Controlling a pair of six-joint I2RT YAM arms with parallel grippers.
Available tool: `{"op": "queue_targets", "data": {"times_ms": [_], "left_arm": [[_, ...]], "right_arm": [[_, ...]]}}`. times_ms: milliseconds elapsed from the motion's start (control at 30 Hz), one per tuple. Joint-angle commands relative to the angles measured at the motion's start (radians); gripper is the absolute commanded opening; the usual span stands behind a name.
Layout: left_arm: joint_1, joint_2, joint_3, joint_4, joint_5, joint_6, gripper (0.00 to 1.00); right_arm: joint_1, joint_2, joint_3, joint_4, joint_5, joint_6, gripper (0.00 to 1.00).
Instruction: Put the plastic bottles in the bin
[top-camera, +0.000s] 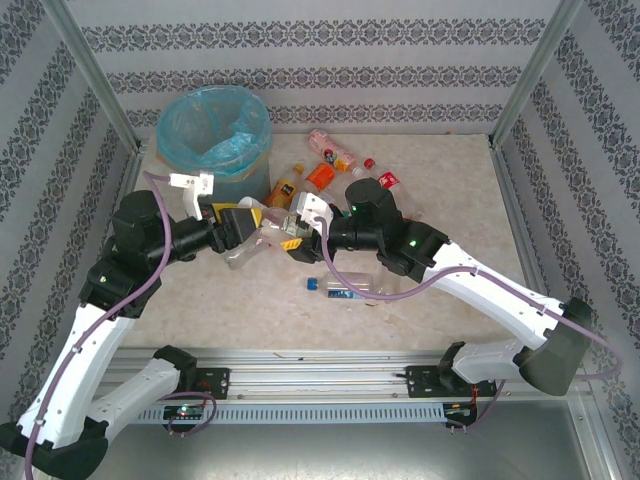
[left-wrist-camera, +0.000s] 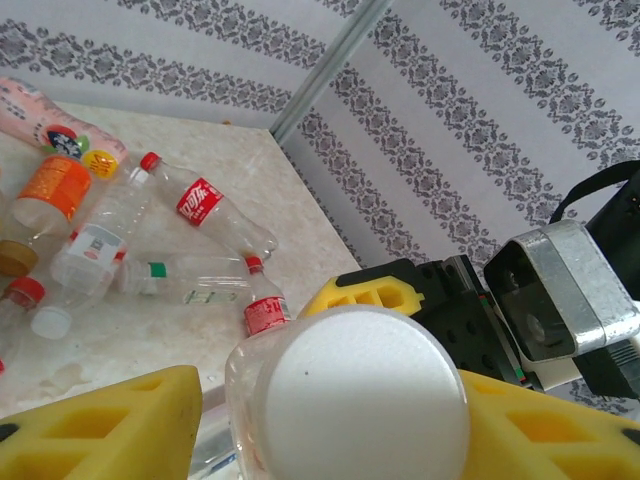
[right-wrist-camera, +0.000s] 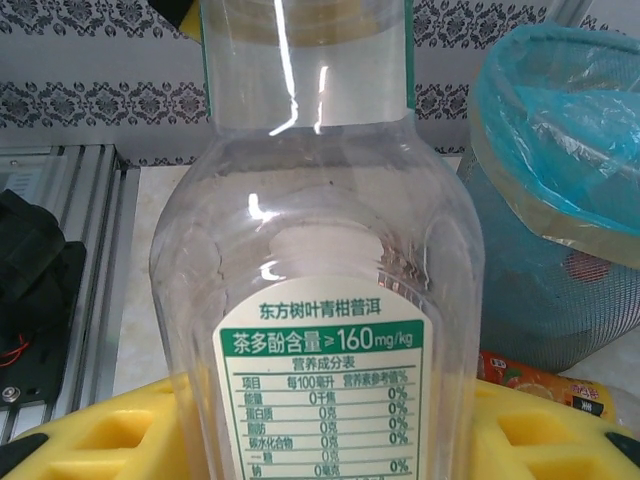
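The right tool (top-camera: 293, 236) is clamped on 1 clear green-labelled bottle (right-wrist-camera: 320, 300); the left tool (top-camera: 258, 222) stands around its white cap (left-wrist-camera: 355, 400), but whether it grips, I cannot tell.

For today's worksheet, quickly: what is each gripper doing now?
Left gripper: around the capped end of the clear bottle; grip cannot be told.
Right gripper: closed on the same bottle.

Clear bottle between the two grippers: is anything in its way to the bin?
Nothing loose that I can see. The clear bottle is close in front of the bin. Only the left gripper, at the bottle's cap end, is on the bin side; the rim probably needs clearing from above.
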Motion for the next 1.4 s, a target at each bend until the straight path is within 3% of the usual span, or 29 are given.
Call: {"op": "queue_targets", "data": {"times_ms": [0, 167, 300, 400, 633, 833, 967, 1100, 1367], "left_arm": [[-0.002, 0.001, -0.007, 0.033, 0.019, -0.012, 0.60], [-0.004, 0.003, -0.016, 0.052, 0.017, -0.013, 0.56], [-0.003, 0.000, -0.018, 0.059, 0.007, -0.012, 0.62], [-0.003, -0.010, -0.033, 0.098, -0.008, -0.024, 0.61], [-0.004, -0.008, -0.034, 0.129, -0.001, -0.042, 0.49], [-0.004, -0.014, -0.032, 0.116, -0.014, -0.035, 0.27], [-0.002, -0.027, -0.043, 0.123, -0.060, -0.048, 0.15], [-0.003, -0.032, -0.005, 0.113, -0.137, -0.022, 0.00], [-0.002, 0.077, 0.263, 0.069, -0.384, 0.241, 0.00]], "right_arm": [[0.014, -0.010, 0.008, 0.051, -0.039, 0.003, 0.40], [0.018, -0.005, 0.007, 0.035, -0.031, -0.013, 0.40], [0.019, -0.003, 0.011, 0.018, -0.032, -0.015, 0.40], [0.019, 0.000, 0.009, 0.015, -0.022, -0.018, 0.39], [0.025, 0.015, 0.018, 0.002, 0.008, -0.020, 0.38], [0.028, 0.022, 0.027, -0.016, 0.013, -0.024, 0.41], [0.034, 0.016, 0.022, -0.005, 0.060, -0.022, 0.56], [0.040, -0.005, 0.006, 0.026, 0.138, -0.017, 0.79], [0.049, -0.049, -0.051, 0.047, 0.238, -0.062, 0.98]]}}
